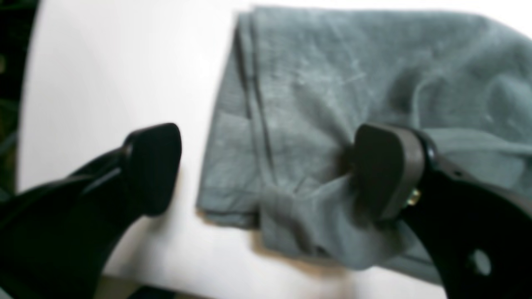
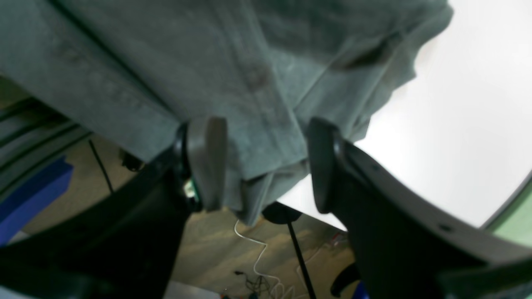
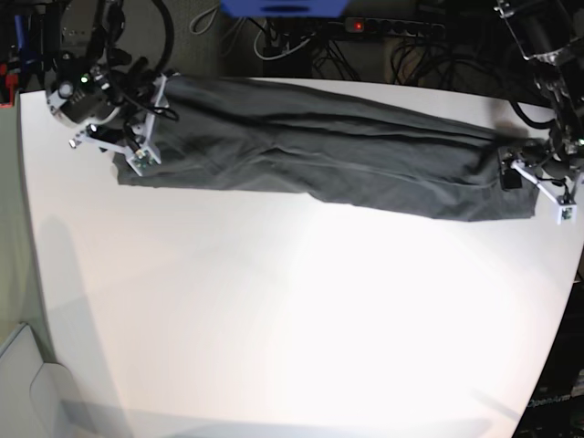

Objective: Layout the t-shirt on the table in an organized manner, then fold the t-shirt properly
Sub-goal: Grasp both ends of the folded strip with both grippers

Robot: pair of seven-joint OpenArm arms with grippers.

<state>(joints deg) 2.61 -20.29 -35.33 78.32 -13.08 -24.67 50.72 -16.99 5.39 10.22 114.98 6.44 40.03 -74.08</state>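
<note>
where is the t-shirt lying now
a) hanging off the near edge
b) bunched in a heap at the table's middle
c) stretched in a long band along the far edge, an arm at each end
c: the t-shirt runs along the table far edge between both arms.

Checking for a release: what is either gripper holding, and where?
Nothing is held. Left gripper and right gripper are open at opposite ends of the t-shirt.
</note>
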